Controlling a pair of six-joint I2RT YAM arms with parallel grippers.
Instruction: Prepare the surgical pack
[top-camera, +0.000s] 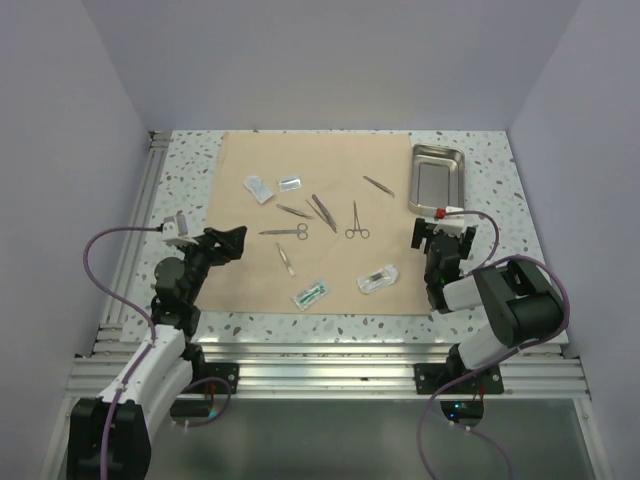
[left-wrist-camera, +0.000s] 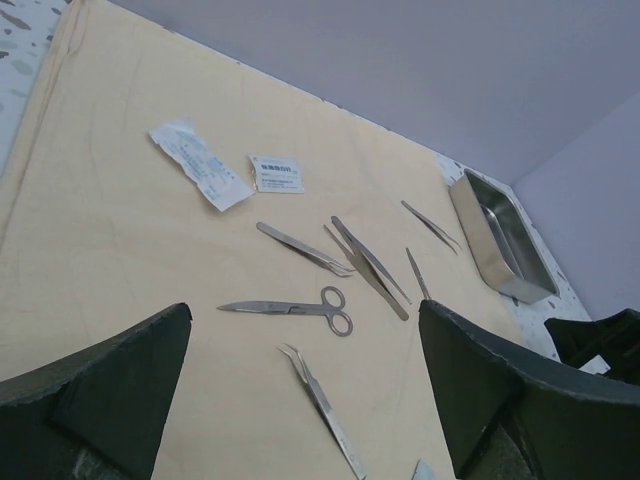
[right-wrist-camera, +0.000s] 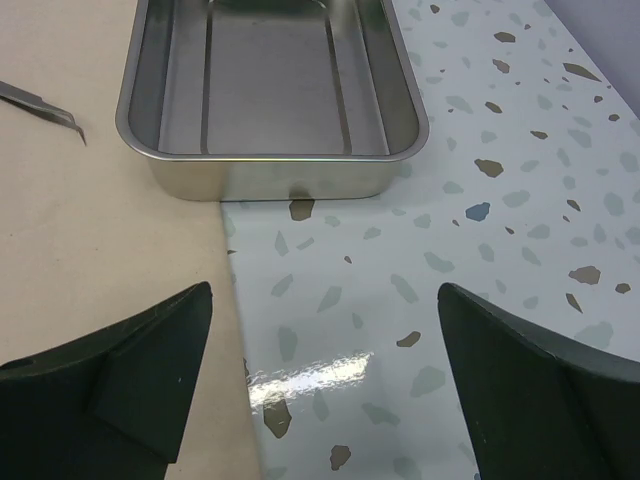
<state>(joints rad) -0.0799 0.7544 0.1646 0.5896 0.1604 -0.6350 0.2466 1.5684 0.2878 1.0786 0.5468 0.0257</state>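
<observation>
— What does the overhead view give that the wrist cameras miss?

— The whole spread. The tan cloth sheet (top-camera: 330, 160) lies flat on the speckled table (top-camera: 500, 290), with the near packets (top-camera: 377, 278) close to the arms. Neither wrist camera shows those clearly.

— And the wrists?

— The right wrist view shows, close up, that the steel tray (right-wrist-camera: 270, 157) sits across the cloth's right edge, part on cloth and part on bare table (overhead, that overlap is hard to judge). The left wrist view shows print on the far packets (left-wrist-camera: 200, 165).

— Anything in the tray?

— Its bottom is bare metal. The instruments lie loose on the cloth.

— Which way do things point?

— The tray's long axis runs away from the arms. The scissors (top-camera: 285, 231) lie left to right, blades to the left, rings to the right. A ring-handled clamp (top-camera: 356, 222) lies lengthwise away from the arms, rings nearest them. The bent-tipped forceps (top-camera: 286, 258) lie just nearer than the scissors, apart from them.

— The grippers?

— The left gripper (top-camera: 236, 243) is spread wide over the cloth's left side, grasping nothing. The right gripper (top-camera: 440, 230) is equally released and empty, aimed at the tray's near end.
</observation>
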